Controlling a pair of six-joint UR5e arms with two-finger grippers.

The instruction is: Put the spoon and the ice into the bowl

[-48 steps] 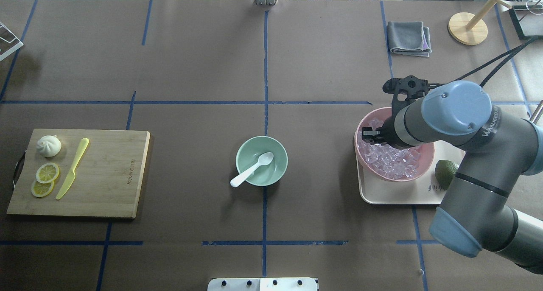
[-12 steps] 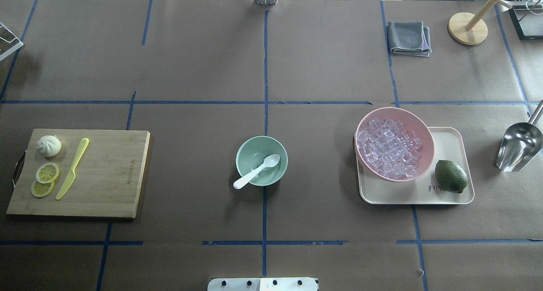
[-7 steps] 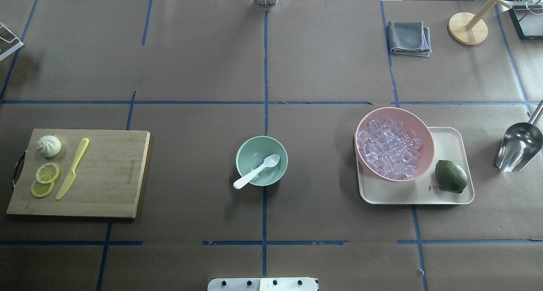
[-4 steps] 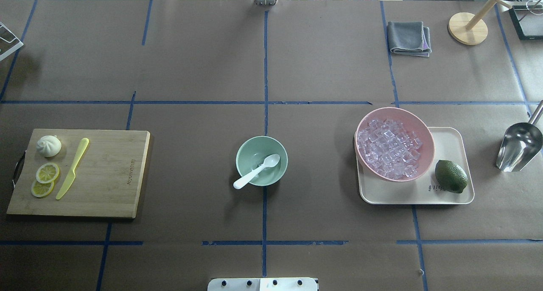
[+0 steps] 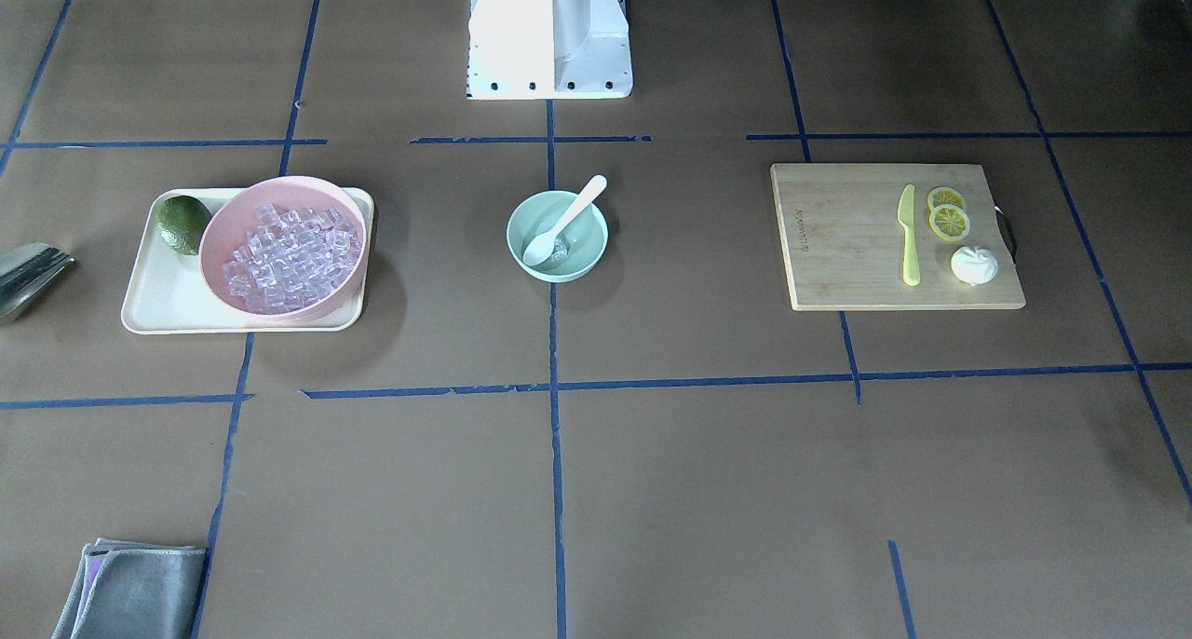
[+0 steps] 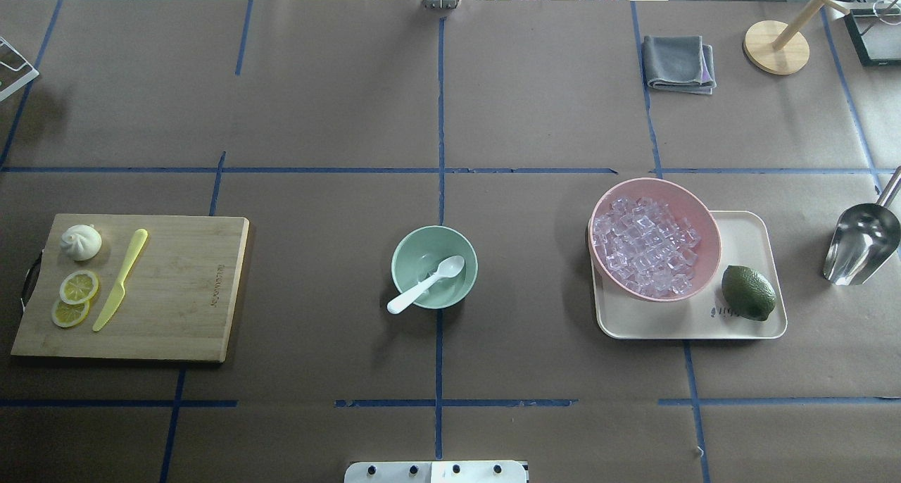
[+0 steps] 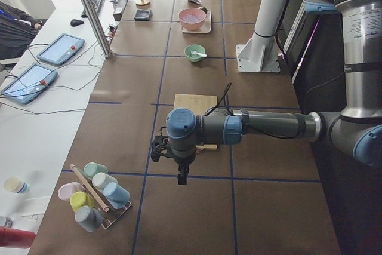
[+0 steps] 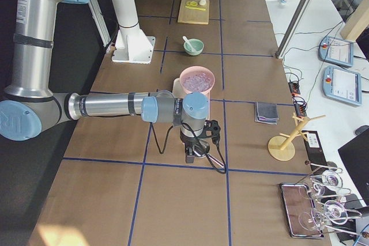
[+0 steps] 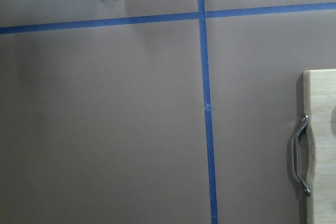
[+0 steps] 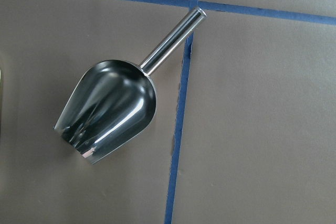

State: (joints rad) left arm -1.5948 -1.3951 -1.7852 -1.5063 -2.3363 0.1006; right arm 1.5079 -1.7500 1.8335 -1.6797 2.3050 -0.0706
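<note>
- spoon (image 6: 426, 284) is seen with its scoop inside the mint-green bowl (image 6: 402, 256), its handle leaned out over the rim toward the robot's side.
- clear ice (image 6: 424, 265) is seen at the bottom of that bowl, just beside the spoon's scoop; how many cubes cannot be told.
- many more cubes are heaped in a pink bowl (image 6: 712, 233), which is set on a cream tray (image 6: 746, 229) beside a lime (image 6: 748, 293), well apart from the mint-green bowl.
- a steel scoop (image 10: 107, 111) is laid on the table (image 6: 535, 103) past the tray, below the right wrist camera.
- a cutting board (image 6: 183, 286) at the table's other end is loaded with a yellow-green knife (image 6: 121, 280), lemon slices (image 6: 76, 296) and a bun (image 6: 81, 242).
- the left arm (image 7: 268, 126) is stretched out low beyond the board, the right arm (image 8: 109, 106) beyond the tray, both well apart from the mint-green bowl.
- whether either arm's jaws are released or clenched cannot be told.
</note>
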